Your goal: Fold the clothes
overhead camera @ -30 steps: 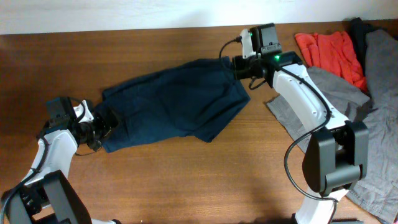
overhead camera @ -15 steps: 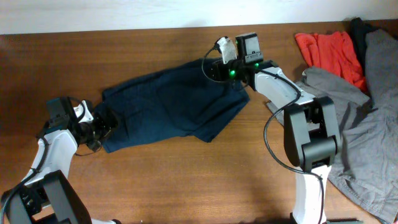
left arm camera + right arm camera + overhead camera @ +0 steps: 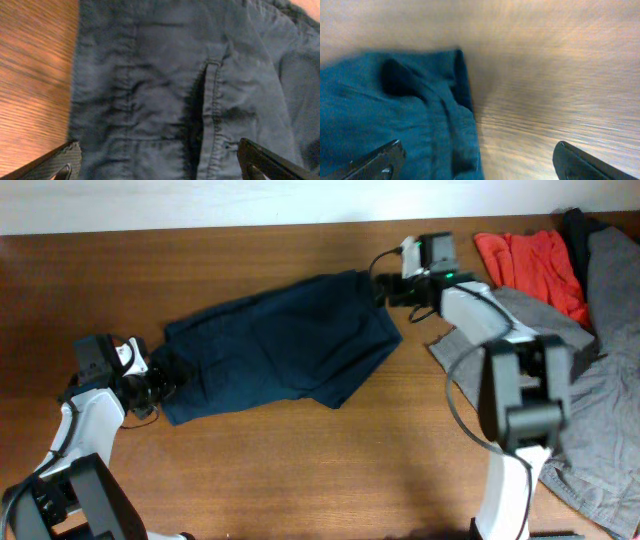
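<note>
site: a wooden table, seen from overhead and from both wrist cameras.

task item: the navy shorts lie spread out on the table, left of centre, with their long axis running from lower left to upper right. the cloth is lightly wrinkled. its upper right corner reaches toward the right arm, and its lower left end lies under the left arm's tool.

left gripper: sits low at the lower left end of the shorts. the left wrist view shows its two fingers set wide apart at the bottom corners of the frame, with dark cloth filling the space between and ahead of them. a stitched slit runs up the fabric between the fingers. the garment's edge meets bare wood on the left of that view. the pincer stands apart and nothing is clamped in it. whether the fingertips touch the cloth cannot be told.

right gripper: sits at the upper right corner of the shorts, just beside the hem. the right wrist view is motion-blurred, but both fingers show spread wide. the corner of the garment lies under the left half of the gap and bare table under the right half. the pincer stands apart and grips nothing.

other items: a red-orange garment lies crumpled at the far right edge of the table. a light grey garment sprawls beside and below it, partly under the right arm. both are well apart from the shorts.
</note>
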Robot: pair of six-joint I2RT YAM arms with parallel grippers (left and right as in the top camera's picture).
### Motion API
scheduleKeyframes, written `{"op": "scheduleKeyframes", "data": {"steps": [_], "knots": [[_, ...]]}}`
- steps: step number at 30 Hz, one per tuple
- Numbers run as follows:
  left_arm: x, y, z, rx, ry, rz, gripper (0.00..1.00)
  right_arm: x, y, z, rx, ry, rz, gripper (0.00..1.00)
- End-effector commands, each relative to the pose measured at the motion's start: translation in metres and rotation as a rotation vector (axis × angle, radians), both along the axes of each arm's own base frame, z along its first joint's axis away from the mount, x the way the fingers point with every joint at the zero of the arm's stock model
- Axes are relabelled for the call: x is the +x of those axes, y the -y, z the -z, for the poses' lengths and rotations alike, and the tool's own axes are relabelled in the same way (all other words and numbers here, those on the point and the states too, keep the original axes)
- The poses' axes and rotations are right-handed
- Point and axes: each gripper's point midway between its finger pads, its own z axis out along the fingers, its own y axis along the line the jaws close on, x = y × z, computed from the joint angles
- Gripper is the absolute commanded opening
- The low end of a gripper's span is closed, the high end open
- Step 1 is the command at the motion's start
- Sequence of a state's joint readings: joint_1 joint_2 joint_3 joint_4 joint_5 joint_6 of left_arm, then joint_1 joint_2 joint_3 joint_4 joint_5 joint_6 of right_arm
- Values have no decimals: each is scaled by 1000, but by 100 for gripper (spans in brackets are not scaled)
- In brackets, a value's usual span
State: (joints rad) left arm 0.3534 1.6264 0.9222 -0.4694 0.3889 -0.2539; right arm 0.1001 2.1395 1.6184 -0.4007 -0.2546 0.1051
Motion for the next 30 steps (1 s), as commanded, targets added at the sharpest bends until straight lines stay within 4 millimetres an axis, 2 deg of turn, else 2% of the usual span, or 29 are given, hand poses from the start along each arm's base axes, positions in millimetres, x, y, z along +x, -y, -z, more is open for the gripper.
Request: {"op": "scheduleKeyframes", "data": {"steps": [1,2,4,7,10,14,17,20,22,23,25,26,27,30], "knots": [[7,-16,-3,107,26,10,99,-14,-14,-122,4,200,-45,99],[11,-18,-5,117,45,7,99,-30,-18,-133,-6,184,-70,99],[21,-22,-11,135,93,4,99,-53,-23,-134,-19,121,-95,99],[34,-33,-12,185,137,-15,99,-79,-22,-124,-25,13,-98,99],[43,-37,-1,195,145,-20,99,-99,-19,-111,-37,-88,-98,99],[56,-42,25,196,149,-20,99,-109,-17,-106,-43,-134,-99,99],[66,-45,36,203,175,-19,98,-111,-17,-105,-43,-143,-99,99],[76,-47,34,211,221,-18,98,-112,-17,-104,-45,-151,-99,99],[83,-41,30,185,261,6,97,-113,-17,-103,-45,-152,-99,99],[86,-37,28,166,281,20,93,-113,-17,-103,-44,-152,-99,99],[86,-34,29,154,282,27,63,-113,-17,-103,-44,-152,-99,99],[86,-34,29,153,280,27,54,-113,-17,-103,-44,-152,-99,99],[86,-34,29,153,281,27,35,-113,-17,-103,-44,-152,-99,99],[86,-33,28,146,286,32,7,-111,-17,-104,-44,-144,-99,100]]}}
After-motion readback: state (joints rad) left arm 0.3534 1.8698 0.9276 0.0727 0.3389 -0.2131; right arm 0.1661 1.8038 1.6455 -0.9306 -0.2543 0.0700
